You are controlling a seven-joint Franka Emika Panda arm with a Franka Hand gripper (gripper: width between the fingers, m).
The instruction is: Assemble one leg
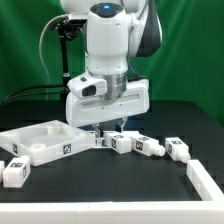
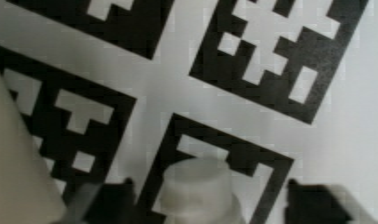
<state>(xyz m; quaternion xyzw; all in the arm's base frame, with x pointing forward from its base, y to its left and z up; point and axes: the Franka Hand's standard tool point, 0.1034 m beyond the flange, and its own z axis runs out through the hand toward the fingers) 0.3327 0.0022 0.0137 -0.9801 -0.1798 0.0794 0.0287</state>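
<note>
Nearest the exterior camera, a stray leg (image 1: 14, 172) lies on the black counter (image 1: 100, 190) at that view's left, in front of the large white panel (image 1: 40, 140). Behind, the hand (image 1: 112, 127) hangs low just beside the leg (image 1: 122, 143) heading a row of three; its opening cannot be told. Wrist view: black-and-white tags (image 2: 257, 50) on a white surface fill the frame, a blurred pale shape (image 2: 189, 185) close up.

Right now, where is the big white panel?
The panel lies at the exterior view's left, next to the tool and the nearest leg.
</note>
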